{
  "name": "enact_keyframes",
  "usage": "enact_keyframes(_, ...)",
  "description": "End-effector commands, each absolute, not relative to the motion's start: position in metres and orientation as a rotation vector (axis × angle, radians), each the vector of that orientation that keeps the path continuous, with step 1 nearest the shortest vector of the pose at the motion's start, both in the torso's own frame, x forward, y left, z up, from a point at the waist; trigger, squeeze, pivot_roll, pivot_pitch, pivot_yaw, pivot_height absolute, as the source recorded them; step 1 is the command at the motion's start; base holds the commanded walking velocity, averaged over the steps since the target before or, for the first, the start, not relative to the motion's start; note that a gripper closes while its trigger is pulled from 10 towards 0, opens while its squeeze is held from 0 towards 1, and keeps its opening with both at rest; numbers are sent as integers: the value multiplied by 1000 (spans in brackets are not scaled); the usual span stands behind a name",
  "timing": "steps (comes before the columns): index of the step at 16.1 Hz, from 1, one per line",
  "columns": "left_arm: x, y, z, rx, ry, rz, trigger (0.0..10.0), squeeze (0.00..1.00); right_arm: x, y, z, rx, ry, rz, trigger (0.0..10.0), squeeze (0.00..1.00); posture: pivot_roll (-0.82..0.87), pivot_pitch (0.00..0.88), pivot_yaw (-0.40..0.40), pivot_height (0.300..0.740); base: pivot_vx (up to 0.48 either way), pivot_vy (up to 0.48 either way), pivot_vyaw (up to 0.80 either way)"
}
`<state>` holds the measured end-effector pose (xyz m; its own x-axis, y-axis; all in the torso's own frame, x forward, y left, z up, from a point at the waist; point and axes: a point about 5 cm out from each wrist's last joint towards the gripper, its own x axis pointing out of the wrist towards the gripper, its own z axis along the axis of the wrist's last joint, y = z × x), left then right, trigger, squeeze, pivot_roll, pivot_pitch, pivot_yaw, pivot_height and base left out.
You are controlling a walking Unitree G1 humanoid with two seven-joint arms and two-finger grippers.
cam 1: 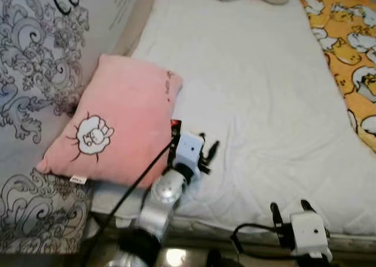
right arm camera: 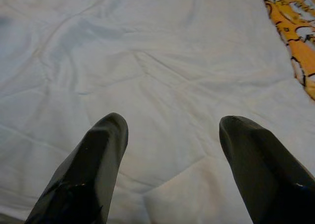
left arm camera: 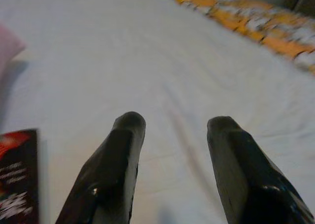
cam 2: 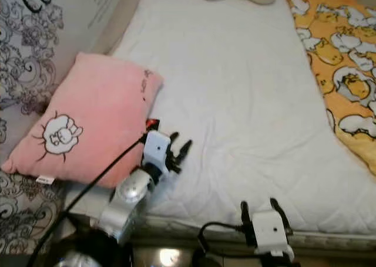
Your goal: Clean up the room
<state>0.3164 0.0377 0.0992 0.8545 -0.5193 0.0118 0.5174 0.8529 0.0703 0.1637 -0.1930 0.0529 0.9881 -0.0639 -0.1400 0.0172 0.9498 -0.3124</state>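
Hovering left hand (cam 1: 207, 152), pink pillow (cam 1: 111, 126)

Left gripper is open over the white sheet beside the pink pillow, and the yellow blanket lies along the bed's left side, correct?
Not quite. The yellow blanket lies along the bed's right side, as the left eye view shows. The rest holds: the left gripper is open over the white sheet, beside the pink pillow.

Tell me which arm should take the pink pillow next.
Left, probably. The left gripper hangs open over the bed right beside the pillow; the right gripper, also open, sits at the near edge, farther off.
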Motion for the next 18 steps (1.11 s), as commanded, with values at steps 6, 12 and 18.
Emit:
enact_keyframes(6, 344, 67, 75, 69, 209, -196, 10000, 0, 164, -198, 50, -338, 162, -21, 10000, 0, 13, 198, -79, 740, 0, 0, 0)
enact_keyframes(12, 344, 64, 66, 60, 274, -165, 10000, 0, 157, -198, 47, -346, 178, -29, 10000, 0, -7, 207, -68, 740, 0, 0, 0)
enact_keyframes(18, 340, 96, 46, -27, 424, 54, 10000, 0, 156, -203, 48, -362, 185, -26, 10000, 0, -32, 216, -81, 740, 0, 0, 0)
